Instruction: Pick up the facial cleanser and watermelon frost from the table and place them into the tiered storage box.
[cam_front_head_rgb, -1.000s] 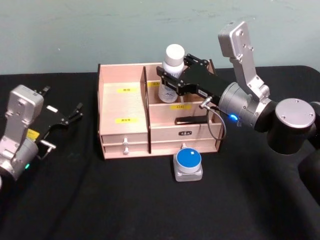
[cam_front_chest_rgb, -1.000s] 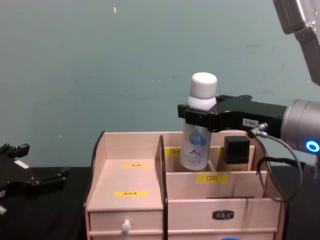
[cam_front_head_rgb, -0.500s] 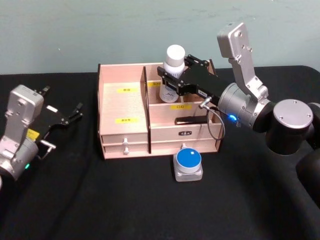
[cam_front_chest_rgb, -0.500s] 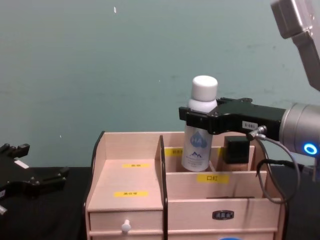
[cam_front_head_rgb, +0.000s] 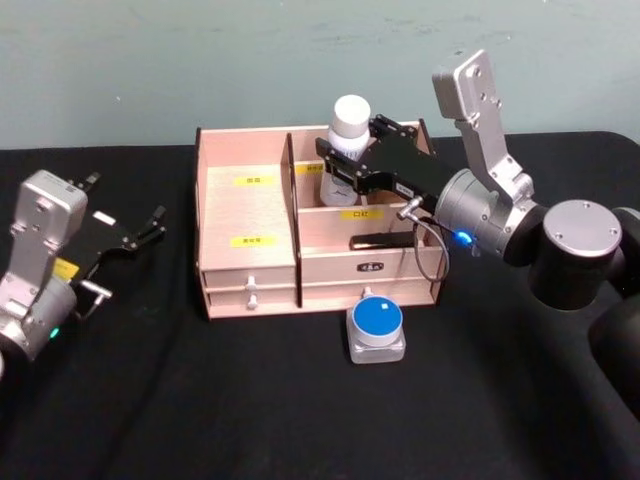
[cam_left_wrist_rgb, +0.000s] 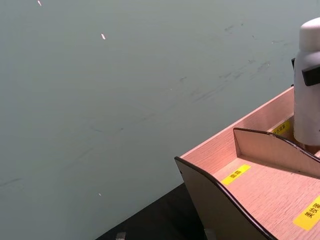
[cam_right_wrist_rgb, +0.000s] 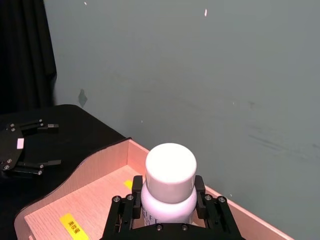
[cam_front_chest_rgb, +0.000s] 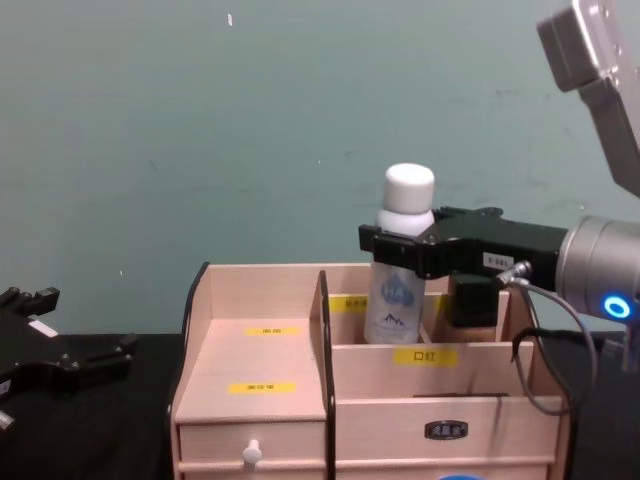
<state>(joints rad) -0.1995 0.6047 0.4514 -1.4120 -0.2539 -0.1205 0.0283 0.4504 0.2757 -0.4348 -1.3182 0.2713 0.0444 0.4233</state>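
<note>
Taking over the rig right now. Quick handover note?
Right gripper: fingers shut on the facial cleanser, held upright with its base down in a rear compartment of the tiered storage box. Whether it is seated is hidden.
Left gripper: open, parked left of the box.
Watermelon frost: on the table, just in front of the box.
Done: cleanser picked up and brought into the box.
Left: release the cleanser, pull the right arm clear, then pick up the watermelon frost and place it in the box.
</note>
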